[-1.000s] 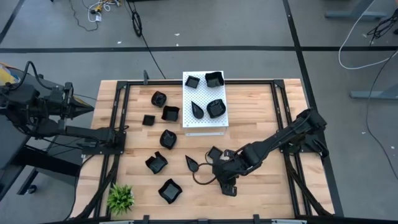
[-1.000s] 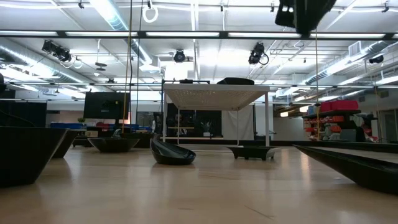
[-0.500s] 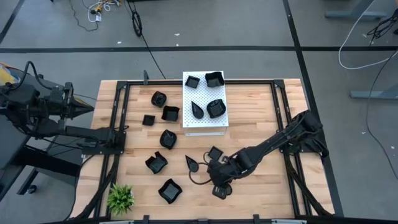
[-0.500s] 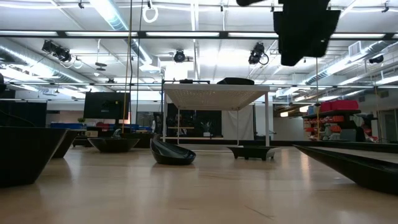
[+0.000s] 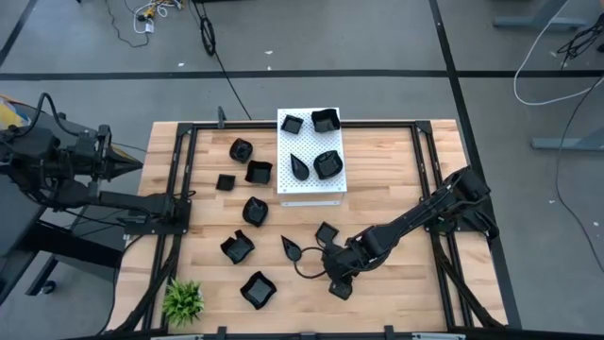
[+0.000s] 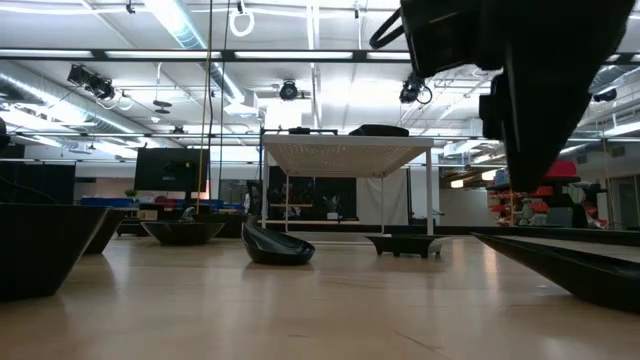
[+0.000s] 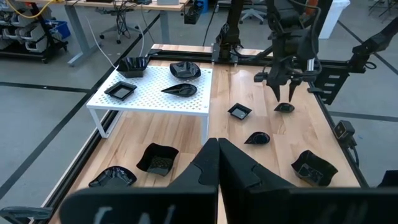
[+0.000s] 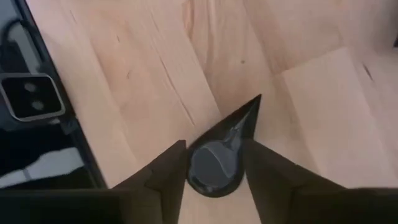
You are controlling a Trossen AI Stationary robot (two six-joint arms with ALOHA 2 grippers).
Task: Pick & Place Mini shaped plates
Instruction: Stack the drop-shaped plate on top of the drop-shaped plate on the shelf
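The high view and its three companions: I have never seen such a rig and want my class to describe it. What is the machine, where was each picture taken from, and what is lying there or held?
It is a robot with two dark arms at a wooden table. The high view looks straight down. The low view sits at table height. Each wrist view looks out past one arm's own fingers.

On the table lie small glossy black plates, a white perforated board carrying four more, and a small green plant.

The left gripper waits at the table's left edge, shut and empty. The right gripper is open, low over the table's front, with its fingers either side of a teardrop plate. It holds nothing yet.
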